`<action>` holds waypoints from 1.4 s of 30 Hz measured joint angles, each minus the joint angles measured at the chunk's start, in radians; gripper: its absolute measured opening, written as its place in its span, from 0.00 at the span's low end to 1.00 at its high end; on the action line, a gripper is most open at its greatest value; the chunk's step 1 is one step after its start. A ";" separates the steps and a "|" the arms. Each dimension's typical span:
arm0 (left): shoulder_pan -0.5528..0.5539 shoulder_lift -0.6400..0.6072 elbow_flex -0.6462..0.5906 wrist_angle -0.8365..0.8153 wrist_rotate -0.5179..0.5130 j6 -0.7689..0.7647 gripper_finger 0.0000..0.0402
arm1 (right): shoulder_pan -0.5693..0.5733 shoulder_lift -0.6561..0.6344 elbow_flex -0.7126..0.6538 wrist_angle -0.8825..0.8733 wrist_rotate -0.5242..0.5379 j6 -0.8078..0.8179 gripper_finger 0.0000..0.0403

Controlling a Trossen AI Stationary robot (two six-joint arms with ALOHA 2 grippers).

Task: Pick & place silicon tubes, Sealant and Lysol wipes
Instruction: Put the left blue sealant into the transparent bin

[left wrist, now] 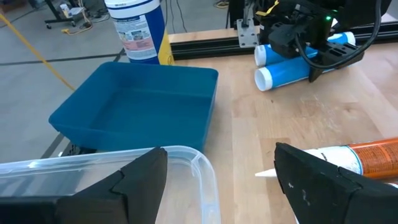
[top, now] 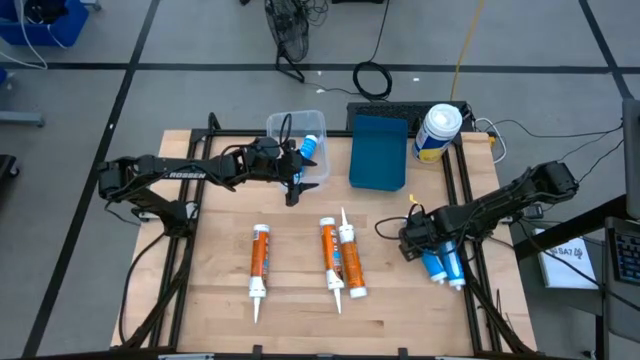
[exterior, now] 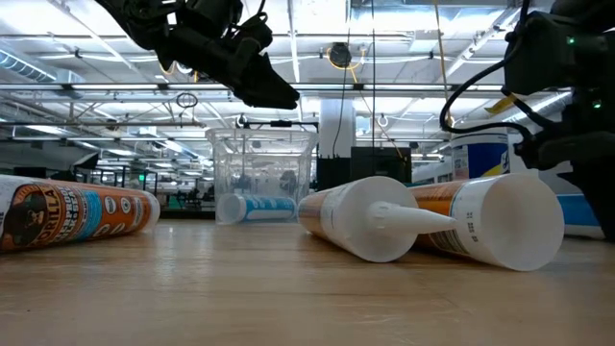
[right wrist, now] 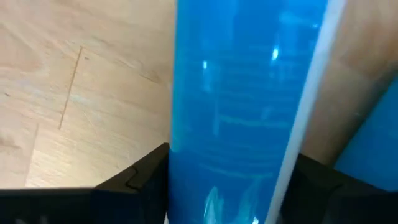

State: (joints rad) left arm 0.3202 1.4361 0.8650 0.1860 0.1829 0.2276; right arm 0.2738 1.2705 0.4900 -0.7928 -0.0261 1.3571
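Observation:
My left gripper is open and empty, above the near rim of a clear bin that holds one blue tube. My right gripper is down on one of two blue tubes that lie side by side at the table's right edge. Three orange-and-white tubes lie on the table's middle. The Lysol wipes canister stands upright at the far right, to the right of an empty blue bin. My right gripper has the blue tube's round body between its two fingers, which come from above and lie across the tube. The tube fills the gap between them. It lies level on the table beside the second blue tube.
Black rails run along the table's left and right sides. A cable loops over the table near my right gripper. Bare wood lies at the table's near edge.

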 joint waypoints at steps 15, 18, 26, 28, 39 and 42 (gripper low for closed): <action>0.000 0.000 0.000 0.000 0.000 -0.001 0.73 | 0.000 0.000 0.000 -0.001 0.001 -0.011 0.51; 0.000 0.000 0.000 0.000 0.000 -0.002 0.73 | 0.000 0.000 0.000 -0.003 0.000 -0.011 0.51; 0.000 0.000 0.000 0.000 0.000 -0.003 0.73 | 0.000 0.000 0.000 -0.004 0.000 -0.013 0.51; 0.000 0.000 0.000 0.000 0.000 -0.003 0.73 | 0.000 0.000 0.000 -0.004 0.000 -0.014 0.51; 0.000 0.000 0.000 0.000 0.000 -0.003 0.73 | 0.001 -0.001 0.000 0.010 0.008 -0.059 0.51; 0.000 0.000 0.000 -0.001 0.000 -0.003 0.73 | 0.001 -0.001 0.000 0.020 0.029 -0.082 0.51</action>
State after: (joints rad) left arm 0.3202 1.4361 0.8650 0.1852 0.1829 0.2245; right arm 0.2749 1.2697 0.4900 -0.7729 0.0028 1.2753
